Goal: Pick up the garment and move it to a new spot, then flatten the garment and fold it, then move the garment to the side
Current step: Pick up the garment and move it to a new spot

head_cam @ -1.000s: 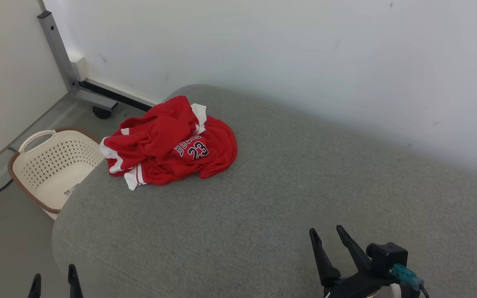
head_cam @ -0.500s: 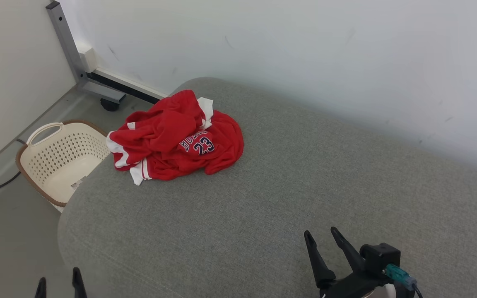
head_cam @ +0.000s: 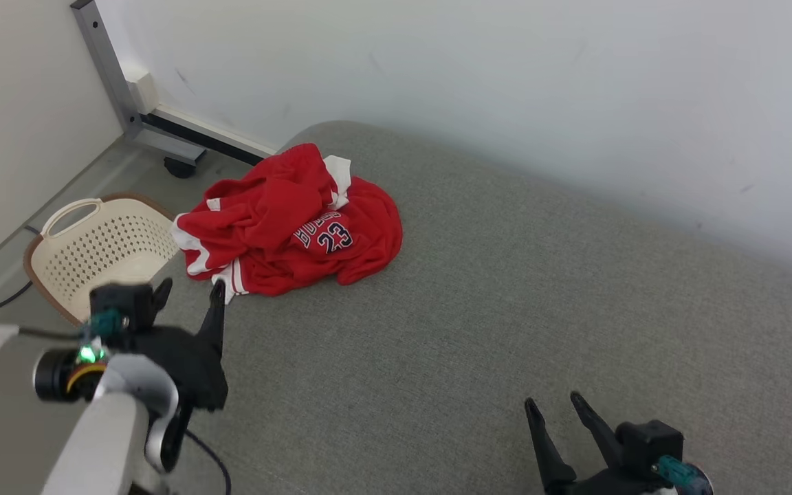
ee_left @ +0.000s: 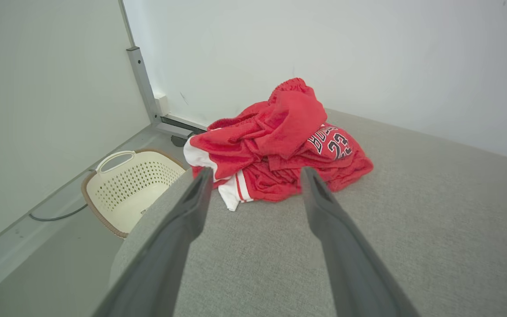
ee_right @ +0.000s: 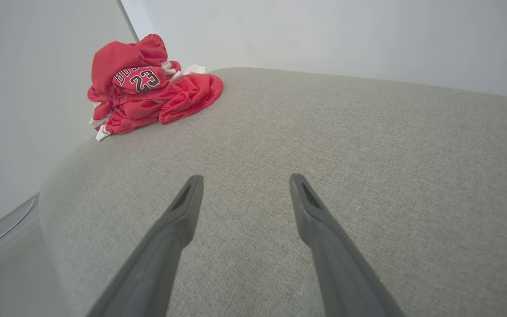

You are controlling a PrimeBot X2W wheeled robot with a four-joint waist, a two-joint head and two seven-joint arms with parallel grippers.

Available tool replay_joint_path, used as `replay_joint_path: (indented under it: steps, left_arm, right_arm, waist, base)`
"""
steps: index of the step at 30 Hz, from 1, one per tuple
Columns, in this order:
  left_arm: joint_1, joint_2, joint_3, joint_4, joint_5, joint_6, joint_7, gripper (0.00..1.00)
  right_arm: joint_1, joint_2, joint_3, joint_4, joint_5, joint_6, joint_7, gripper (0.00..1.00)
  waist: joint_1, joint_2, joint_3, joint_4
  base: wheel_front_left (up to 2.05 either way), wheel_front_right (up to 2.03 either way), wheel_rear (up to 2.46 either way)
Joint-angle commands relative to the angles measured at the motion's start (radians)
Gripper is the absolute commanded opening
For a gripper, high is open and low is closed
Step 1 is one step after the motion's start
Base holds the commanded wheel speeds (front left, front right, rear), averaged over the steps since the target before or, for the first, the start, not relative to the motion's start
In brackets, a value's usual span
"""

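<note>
Bright even light, soft shadows, wide-angle bending at wrist-view edges

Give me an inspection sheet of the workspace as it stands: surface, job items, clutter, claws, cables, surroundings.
Surface: grey fabric cushion with rounded corners, carrying the garment.
Job's things: red garment, crumpled in a heap at the cushion's far left corner, number 23 showing, not yet flattened or folded.
Clutter: nothing seen.
Claws: left claw open, empty, aimed at the garment's near edge; right claw open, empty, over the cushion, apart from the garment.
Cables: dark floor cable beside the basket; wrist cable on the left arm.
Surroundings: cream perforated basket on the floor at the cushion's left end; white wall; grey metal frame in the corner.
</note>
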Motion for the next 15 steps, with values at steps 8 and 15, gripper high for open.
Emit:
replay_joint_path:
  steps: [8, 15]
  left_arm:
    - [-0.352, 0.010, 0.045, 0.279, -0.069, 0.032, 0.175, 1.00]
    - [-0.484, 0.057, 0.084, 0.415, -0.128, 0.030, 0.332, 1.00]
  right_arm:
    - [0.019, -0.003, -0.005, -0.211, -0.110, 0.003, 0.123, 1.00]
    - [0.039, -0.024, -0.019, -0.366, -0.140, 0.003, 0.194, 1.00]
  waist:
    - [0.0000, -0.0001, 0.164, -0.203]
    - [0.0000, -0.0001, 0.261, -0.326]
  base:
    - [0.00, 0.00, 0.00]
    - [0.00, 0.00, 0.00]
